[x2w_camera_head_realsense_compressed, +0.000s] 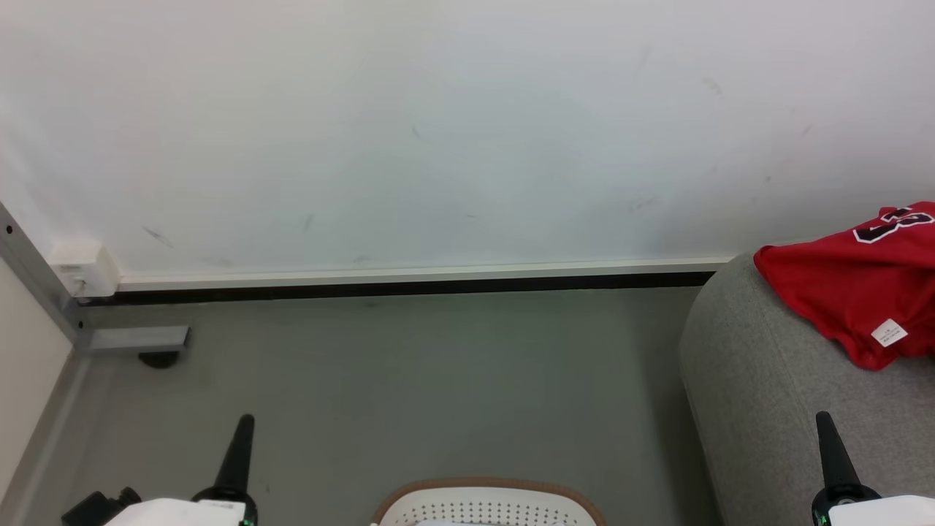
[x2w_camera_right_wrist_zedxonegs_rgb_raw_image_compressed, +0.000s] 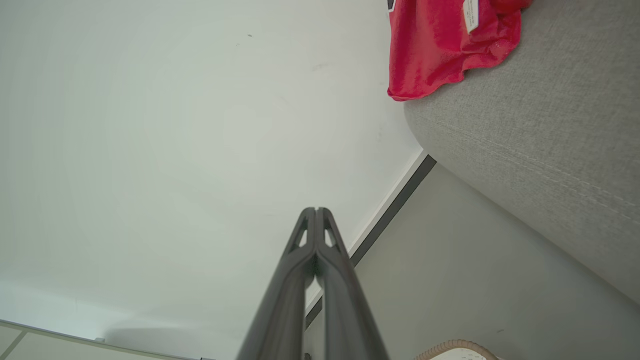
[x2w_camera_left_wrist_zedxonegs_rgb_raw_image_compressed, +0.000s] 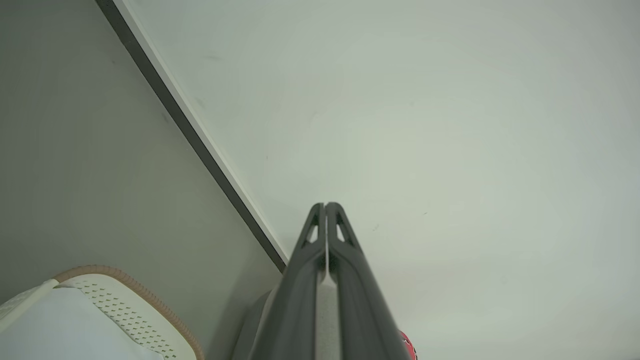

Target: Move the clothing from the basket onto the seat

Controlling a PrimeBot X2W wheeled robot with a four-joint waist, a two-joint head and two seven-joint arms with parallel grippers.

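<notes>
The red jersey [x2w_camera_head_realsense_compressed: 855, 292] lies crumpled on the rounded top of the light-grey seat [x2w_camera_head_realsense_compressed: 760, 394] at the right, its white tag facing me; the right wrist view catches the jersey [x2w_camera_right_wrist_zedxonegs_rgb_raw_image_compressed: 440, 45] on the seat [x2w_camera_right_wrist_zedxonegs_rgb_raw_image_compressed: 545, 130] too. The cream perforated basket [x2w_camera_head_realsense_compressed: 488, 504] with its brown rim peeks in at the bottom centre, and its rim [x2w_camera_left_wrist_zedxonegs_rgb_raw_image_compressed: 135, 295] also appears beside the left arm. My left gripper [x2w_camera_head_realsense_compressed: 245, 422] is shut and empty at the lower left, fingertips [x2w_camera_left_wrist_zedxonegs_rgb_raw_image_compressed: 325, 206] pressed together. My right gripper [x2w_camera_head_realsense_compressed: 824, 418] is shut and empty in front of the seat.
A white wall with a dark skirting strip [x2w_camera_head_realsense_compressed: 409, 286] runs across the back. A grey metal frame leg with a foot [x2w_camera_head_realsense_compressed: 139, 342] and a white wall box [x2w_camera_head_realsense_compressed: 84, 267] stand at the left. Grey floor [x2w_camera_head_realsense_compressed: 409, 380] lies between basket and wall.
</notes>
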